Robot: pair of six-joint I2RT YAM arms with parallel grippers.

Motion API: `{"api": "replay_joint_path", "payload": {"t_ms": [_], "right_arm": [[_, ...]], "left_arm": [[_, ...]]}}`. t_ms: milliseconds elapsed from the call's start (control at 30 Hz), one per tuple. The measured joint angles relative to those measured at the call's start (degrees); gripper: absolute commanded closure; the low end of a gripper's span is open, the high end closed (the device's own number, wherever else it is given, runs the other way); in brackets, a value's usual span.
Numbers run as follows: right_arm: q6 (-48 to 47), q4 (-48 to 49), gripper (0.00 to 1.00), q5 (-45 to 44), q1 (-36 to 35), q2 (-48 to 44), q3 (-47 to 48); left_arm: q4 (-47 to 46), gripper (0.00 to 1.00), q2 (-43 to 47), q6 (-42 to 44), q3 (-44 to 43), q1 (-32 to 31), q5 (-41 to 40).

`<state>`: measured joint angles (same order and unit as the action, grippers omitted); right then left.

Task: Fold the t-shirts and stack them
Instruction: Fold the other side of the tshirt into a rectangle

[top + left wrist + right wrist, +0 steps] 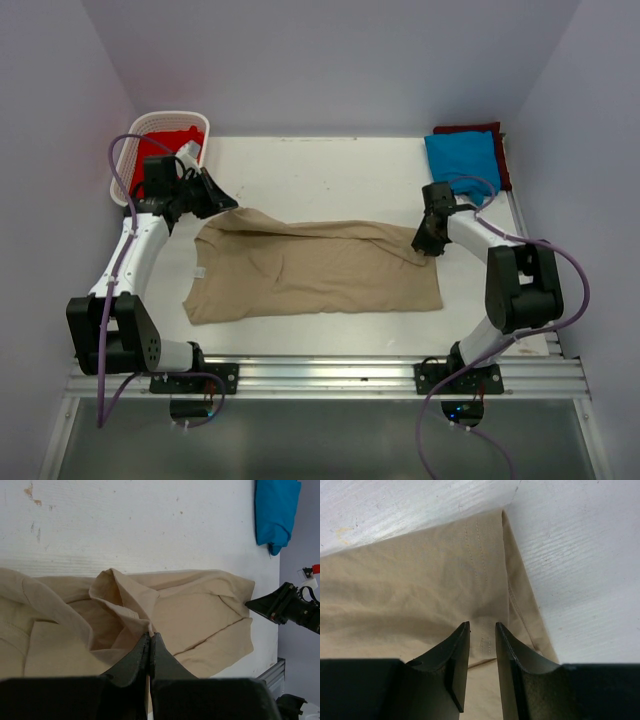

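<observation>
The tan t-shirt (310,265) lies spread across the middle of the table, its far edge folded over and rumpled. My left gripper (225,200) is shut on a pinch of that shirt at its far left corner; in the left wrist view (150,635) a ridge of tan cloth (200,605) runs into the closed fingertips. My right gripper (428,240) is at the shirt's far right corner. In the right wrist view (482,625) its jaws stand a little apart over the hemmed tan cloth (420,580). The bright blue shirt (462,158) lies folded at the back right on the dark maroon one (500,150). The red shirt (170,140) is in the basket.
The white lattice basket (150,122) stands at the back left corner, just behind the left gripper. The blue shirt also shows in the left wrist view (275,510). Walls close in the table on three sides. A metal rail (320,375) runs along the near edge.
</observation>
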<state>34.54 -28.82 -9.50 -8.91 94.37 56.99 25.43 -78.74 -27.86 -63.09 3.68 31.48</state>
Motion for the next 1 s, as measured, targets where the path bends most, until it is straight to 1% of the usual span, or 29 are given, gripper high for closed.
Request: {"api": "replay_joint_path", "payload": {"t_ms": [433, 533, 633, 733, 767, 867, 900, 933, 1000], "right_arm": [[0.46, -1.03, 0.64, -0.2, 0.0, -2.38, -2.23], [0.48, -1.25, 0.64, -0.2, 0.0, -3.32, -3.48], [0.55, -1.25, 0.67, -0.2, 0.0, -3.58, -4.02], [0.59, -1.16, 0.72, -0.17, 0.0, -3.58, -4.02], [0.59, -1.14, 0.77, -0.17, 0.0, -3.58, -4.02], [0.61, -1.05, 0.86, -0.17, 0.0, -3.58, -4.02], [0.59, -1.03, 0.92, -0.15, 0.0, -3.56, -4.02], [0.61, -0.98, 0.96, -0.17, 0.0, -3.56, -4.02], [0.63, -0.85, 1.0, -0.13, 0.0, -3.58, -4.02]], "left_arm": [[0.02, 1.0, -0.13, 0.0, 0.0, 0.0, 0.0], [0.0, 1.0, -0.13, 0.0, 0.0, 0.0, -0.02], [0.0, 1.0, -0.15, 0.0, 0.02, 0.0, 0.0], [0.0, 1.0, -0.2, 0.0, 0.02, 0.0, 0.0], [0.0, 1.0, -0.22, 0.0, 0.02, 0.0, 0.0], [0.0, 1.0, -0.26, 0.0, 0.04, 0.0, 0.0], [0.0, 1.0, -0.26, 0.0, 0.07, 0.0, 0.0], [0.0, 1.0, -0.26, 0.0, 0.11, 0.0, 0.0], [0.0, 1.0, -0.26, 0.0, 0.2, 0.0, 0.0]]}}
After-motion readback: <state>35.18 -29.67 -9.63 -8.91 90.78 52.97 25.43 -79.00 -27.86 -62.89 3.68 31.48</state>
